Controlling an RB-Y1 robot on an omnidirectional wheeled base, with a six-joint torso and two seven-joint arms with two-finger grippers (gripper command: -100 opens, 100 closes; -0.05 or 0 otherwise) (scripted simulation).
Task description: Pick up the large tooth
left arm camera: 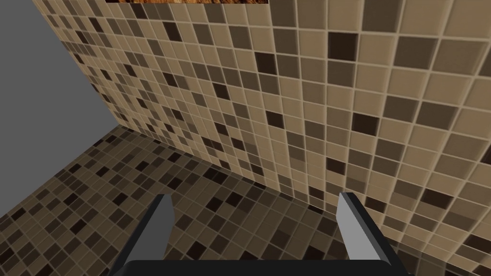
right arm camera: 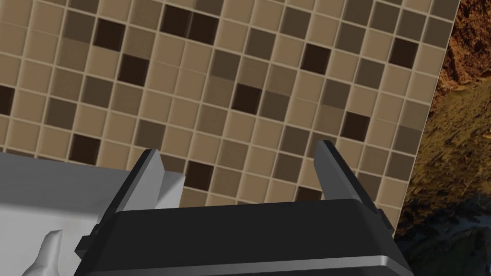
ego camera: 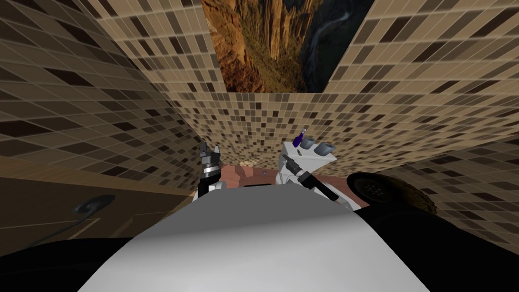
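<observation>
While both hands are hanging released over the reddish floor (ego camera: 235,175), nothing is being grasped yet. What I am taking for the large tooth (right arm camera: 50,247), a pale pointed shape, is showing low beside the right hand's dark body, against a white block (right arm camera: 57,191). It is too cut off for me to be sure of it.

The right hand (right arm camera: 239,153) is aiming its spread fingers past that shape and up at the tiled wall (right arm camera: 216,86), with one finger sitting just beside the block's edge. The left hand (left arm camera: 254,201) is idling off to the left, fingers also apart and well away from the block.

As I judge it, the main risk is lying in the aim. If the right hand is closing as it is pointing now, it is catching nothing. Turning it down toward the tooth is bringing the near finger against the block's edge, and a scrape there could be shoving the tooth out of reach.

In the head view, two grey knobs (ego camera: 317,148) and a small purple bottle (ego camera: 300,136) are standing on top of the block, so a wide swing of the forearm could be toppling them. A tapered tooth may also be squirting out from between thin blades if they are pinching near its tip rather than across its thicker part.
</observation>
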